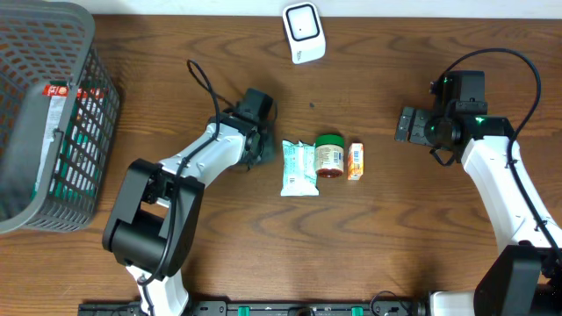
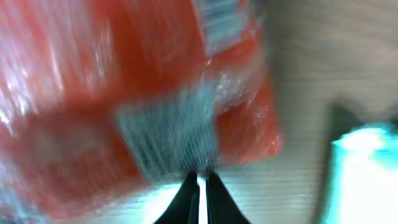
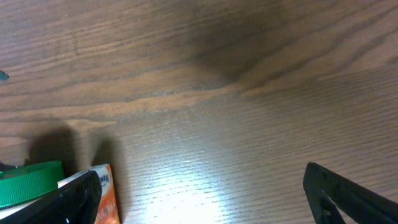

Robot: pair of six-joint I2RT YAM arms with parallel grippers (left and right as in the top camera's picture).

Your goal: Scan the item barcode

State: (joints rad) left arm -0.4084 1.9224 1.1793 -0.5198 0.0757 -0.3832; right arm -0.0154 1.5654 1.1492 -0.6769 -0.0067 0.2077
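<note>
The red packet (image 2: 124,93) fills the left wrist view. It is crinkled, glossy film, blurred, with a grey striped patch (image 2: 168,137) like a barcode near its lower edge. The left gripper (image 2: 199,180) is closed to a sliver, its dark tips meeting on that lower edge, so the packet appears to be pinched there. From overhead the packet is hidden under the gripper.

The table (image 1: 395,246) is dark brown wood with a strong grain. A grey plastic mesh basket (image 1: 31,149) sits at its left edge with packets inside.

The left arm (image 1: 211,154), white with black joints, reaches up and to the right from the near edge. Its wrist is just left of the row of goods. The right arm (image 1: 505,189) bends up the right side and points left. The right gripper (image 1: 411,125) has its jaws spread wide over bare wood, near the row but apart from it.

The row holds three things side by side:
- a flat white-and-teal packet (image 1: 299,167)
- a round jar (image 1: 330,156) with a green lid
- a small orange carton (image 1: 356,161)

A white rounded scanner (image 1: 304,32) with a dark window lies at the far edge. No printing is sharp enough to read.
</note>
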